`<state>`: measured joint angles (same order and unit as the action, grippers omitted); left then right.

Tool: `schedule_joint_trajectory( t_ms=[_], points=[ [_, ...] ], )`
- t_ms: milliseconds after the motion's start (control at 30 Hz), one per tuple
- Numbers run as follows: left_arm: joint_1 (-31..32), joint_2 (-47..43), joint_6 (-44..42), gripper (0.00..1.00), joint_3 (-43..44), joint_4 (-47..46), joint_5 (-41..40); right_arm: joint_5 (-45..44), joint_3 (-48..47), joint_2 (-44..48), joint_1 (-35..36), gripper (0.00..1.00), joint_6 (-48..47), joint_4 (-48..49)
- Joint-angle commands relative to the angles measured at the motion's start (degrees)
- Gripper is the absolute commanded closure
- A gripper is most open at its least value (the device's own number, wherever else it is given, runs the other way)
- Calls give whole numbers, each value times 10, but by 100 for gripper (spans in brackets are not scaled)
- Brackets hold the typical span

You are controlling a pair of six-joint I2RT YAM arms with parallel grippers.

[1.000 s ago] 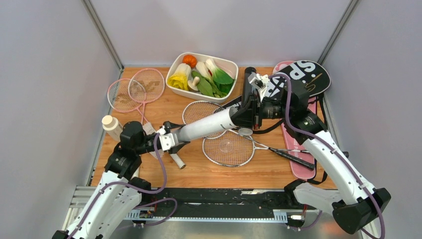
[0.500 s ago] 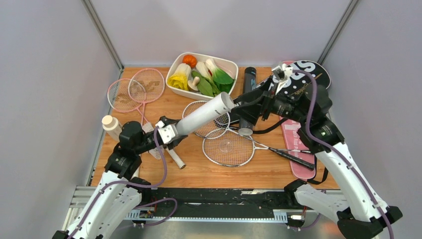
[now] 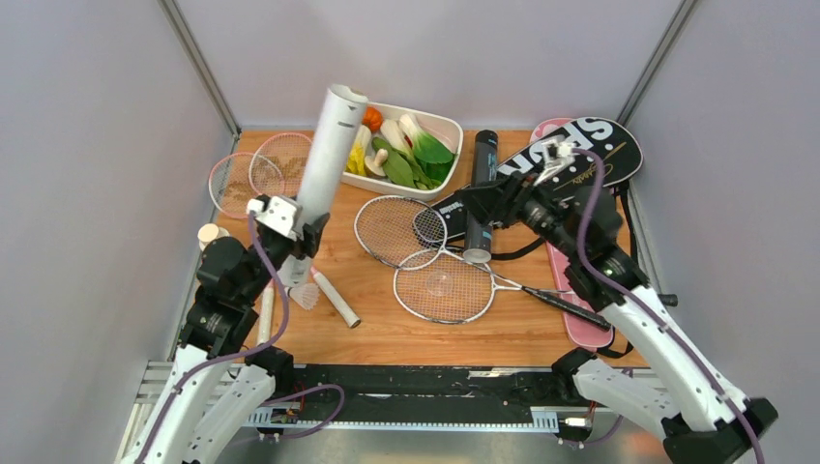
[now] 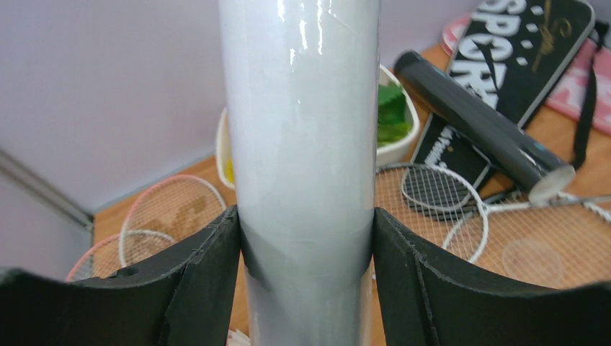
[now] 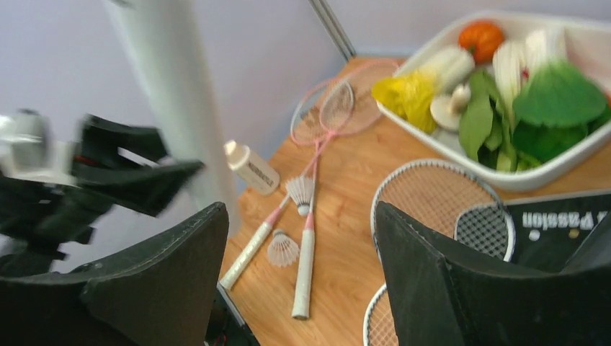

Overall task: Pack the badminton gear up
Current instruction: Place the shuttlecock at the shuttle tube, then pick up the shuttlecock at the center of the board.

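Over the left edge of the table [image 3: 387, 333], the left gripper [image 4: 305, 252] now clamps the white tube [image 3: 329, 155] upright, swung up from level. The right gripper [image 5: 301, 245] has let go, fingers wide, so loose shuttlecocks [image 5: 282, 249] could drop in next.

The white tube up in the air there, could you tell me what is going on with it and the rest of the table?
The left tool grips the white tube near its lower end and holds it nearly upright over the table's left side. The right tool is open and empty, near the black tube, which lies across the black racquet cover. The pink racquets and shuttlecocks lie loose on the table.
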<state>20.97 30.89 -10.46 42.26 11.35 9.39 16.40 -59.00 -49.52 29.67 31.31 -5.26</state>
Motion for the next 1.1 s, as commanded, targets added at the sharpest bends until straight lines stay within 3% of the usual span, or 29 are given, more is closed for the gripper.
schedule_joint_trajectory(
  t_ms=[0, 133, 233, 333, 500, 667, 767, 1067],
  points=[
    [-1, -27, 70, 100, 73, -20, -118, -68, 44, -63, 56, 23, 31, 45],
    [-1, -38, 70, 100, 123, 29, -118, -123, 47, -155, 151, 26, 83, 63],
    [-1, -61, 80, 100, 144, 36, -133, -174, 66, -230, 251, 27, 124, 143],
    [-1, -82, 90, 100, 148, 21, -139, -193, 45, -325, 303, 27, 153, 196],
    [-1, -92, 101, 100, 164, 17, -127, -216, -26, -461, 349, 27, 240, 212],
    [-1, -90, 99, 100, 172, 35, -126, -164, -66, -579, 368, 30, 301, 296],
    [-1, -93, 98, 100, 168, 45, -132, -138, -75, -628, 372, 34, 334, 362],
    [-1, -115, 79, 100, 160, 42, -156, -87, -141, -745, 375, 37, 393, 439]
  ],
)
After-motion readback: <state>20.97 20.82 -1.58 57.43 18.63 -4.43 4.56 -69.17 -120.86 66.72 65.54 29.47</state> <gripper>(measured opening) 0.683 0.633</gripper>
